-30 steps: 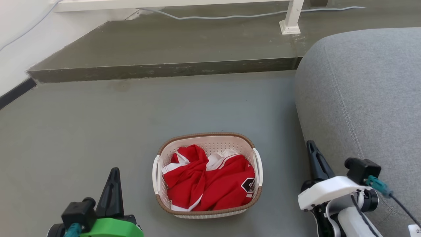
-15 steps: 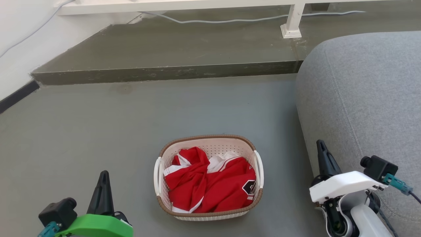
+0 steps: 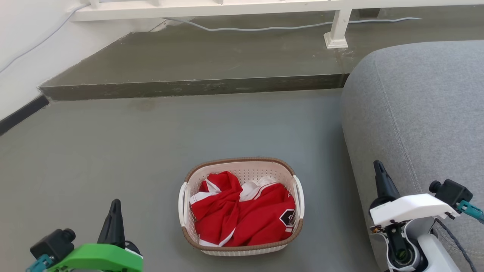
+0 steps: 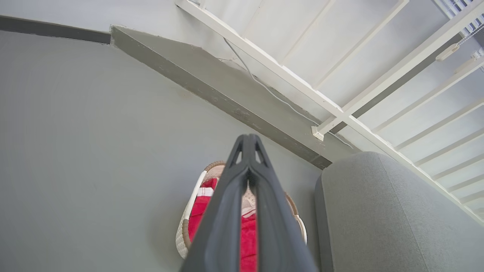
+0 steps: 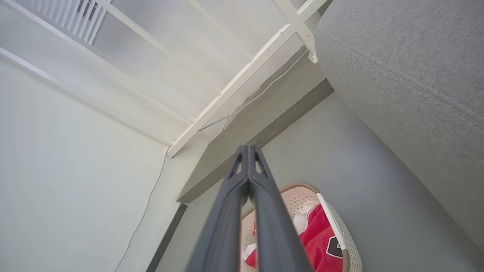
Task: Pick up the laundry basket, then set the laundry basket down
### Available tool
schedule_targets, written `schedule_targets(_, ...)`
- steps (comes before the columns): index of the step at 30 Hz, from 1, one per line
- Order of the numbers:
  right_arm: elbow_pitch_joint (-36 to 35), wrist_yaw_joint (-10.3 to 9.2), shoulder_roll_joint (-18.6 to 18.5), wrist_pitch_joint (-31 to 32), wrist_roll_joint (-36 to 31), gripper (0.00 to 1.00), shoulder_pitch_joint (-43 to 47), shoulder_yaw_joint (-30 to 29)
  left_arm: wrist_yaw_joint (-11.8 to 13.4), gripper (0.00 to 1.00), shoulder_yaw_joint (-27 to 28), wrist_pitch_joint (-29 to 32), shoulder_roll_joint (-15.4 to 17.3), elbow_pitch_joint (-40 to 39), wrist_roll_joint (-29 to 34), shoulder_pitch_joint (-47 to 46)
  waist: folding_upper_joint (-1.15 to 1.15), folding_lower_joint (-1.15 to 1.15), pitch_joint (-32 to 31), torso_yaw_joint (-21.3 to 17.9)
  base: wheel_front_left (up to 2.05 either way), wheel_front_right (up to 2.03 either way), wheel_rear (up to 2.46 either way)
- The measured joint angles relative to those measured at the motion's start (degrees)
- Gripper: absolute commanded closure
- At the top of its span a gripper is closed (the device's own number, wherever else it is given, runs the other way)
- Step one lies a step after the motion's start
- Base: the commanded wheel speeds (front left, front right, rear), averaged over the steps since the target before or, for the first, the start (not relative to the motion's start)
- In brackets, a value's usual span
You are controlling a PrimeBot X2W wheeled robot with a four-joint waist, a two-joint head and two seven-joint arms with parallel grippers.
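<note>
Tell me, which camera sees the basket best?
Head view: the whole basket shows, rim, handles and red clothes. In the left wrist view the left gripper hides its middle; in the right wrist view the right gripper and the picture's edge cut it off.

Head camera looks steeply down; wrist cameras, low at seven and five o'clock, face forward, sharing the laundry basket [image 3: 242,170].

You see a grey floor [image 3: 113,151] with the laundry basket [image 3: 242,166] standing on it beside a grey sofa [image 3: 416,113].
</note>
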Motion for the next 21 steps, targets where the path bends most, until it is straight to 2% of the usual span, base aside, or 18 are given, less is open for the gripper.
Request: schedule_targets(21, 0.4, 2.86, -0.8, 3.4, 15.9, 1.00, -0.1, -4.0, -2.7, 1.00, 2.1, 3.3, 0.5, 3.0, -17.5, -2.5, 0.00, 0.00, -1.2, 0.5, 0.00, 0.00, 0.00)
